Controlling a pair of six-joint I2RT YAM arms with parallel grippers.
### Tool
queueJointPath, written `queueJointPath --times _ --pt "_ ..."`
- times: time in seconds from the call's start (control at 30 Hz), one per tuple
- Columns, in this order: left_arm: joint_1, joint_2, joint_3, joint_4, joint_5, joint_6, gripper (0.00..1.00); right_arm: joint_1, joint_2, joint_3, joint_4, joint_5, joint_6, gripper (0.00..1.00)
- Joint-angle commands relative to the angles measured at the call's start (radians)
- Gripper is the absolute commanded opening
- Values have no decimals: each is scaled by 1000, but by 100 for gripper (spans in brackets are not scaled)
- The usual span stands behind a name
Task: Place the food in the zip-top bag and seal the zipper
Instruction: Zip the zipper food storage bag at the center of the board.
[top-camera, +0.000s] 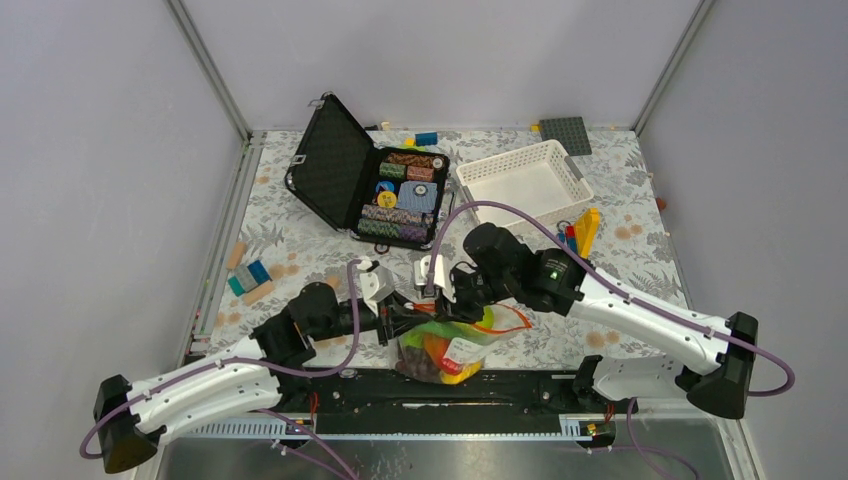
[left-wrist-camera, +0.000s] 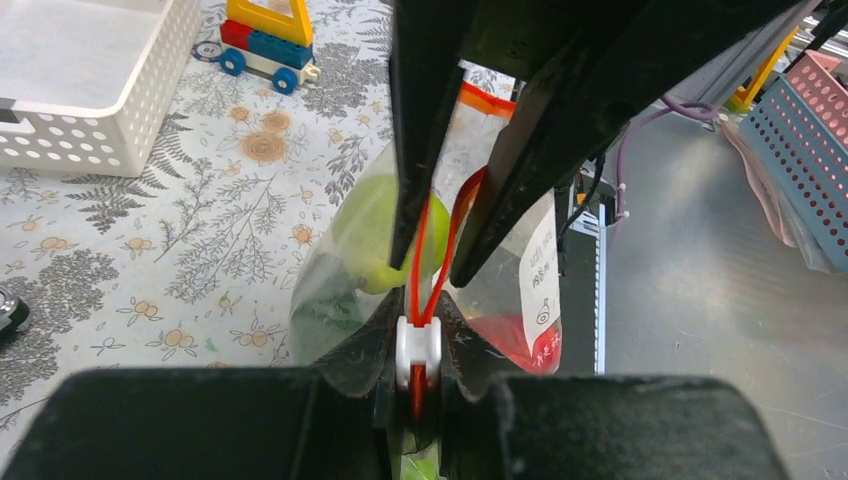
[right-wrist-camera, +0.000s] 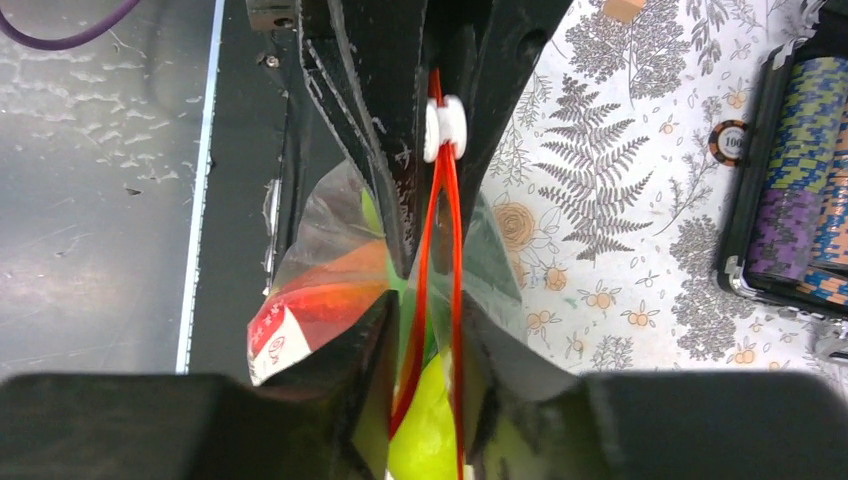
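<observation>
Zip-top bag (top-camera: 445, 352) is hanging at the lower middle of the top view, between the two grippers at the near edge of the table (top-camera: 300, 270), with the food (left-wrist-camera: 370, 240) showing through the film as green, yellow and red shapes. Left gripper (left-wrist-camera: 418, 385) is clamping almost fully closed on the zipper (left-wrist-camera: 416, 280) at its white slider (left-wrist-camera: 418, 350), at the bottom centre of the left wrist view. Right gripper (right-wrist-camera: 430, 325) is straddling the two red tracks further along, its fingers only narrowly apart. I cannot tell whether they are pressing the tracks or merely flanking them. Ahead of the slider the tracks are lying apart, so the mouth is looking unsealed there. From here, the slider could be slipping out of the left fingers if the pull is too quick, and the thin film could be bunching into it. The green piece sitting high under the mouth could be holding the tracks open. Blurred black fingers are blocking much of both wrist views, so the zipper's far end, the stretch behind the slider and the number of pieces inside are hidden.
</observation>
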Motion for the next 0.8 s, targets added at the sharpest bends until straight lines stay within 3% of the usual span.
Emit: queueJointPath --times 0.0,0.1,0.13,0.23,0.27,0.67,0.77 --pt "4 -58 35 81 -25 14 0 5 -35 -2 -52 7 -19 24" --pt "5 -71 30 71 -20 19 1 5 -36 1 -42 -21 -24 0" --pt "5 -72 28 67 -8 23 9 5 -35 2 -33 -23 -14 0" --pt "5 -76 13 67 11 30 47 5 -47 -7 17 -5 13 0" --pt "5 -79 -1 79 11 30 51 5 -57 -15 32 1 16 0" --pt "5 -149 -139 226 -87 -7 55 5 -141 -107 154 -4 97 0" --pt "5 -142 -144 255 -87 -16 48 5 -141 -120 169 -15 115 0"
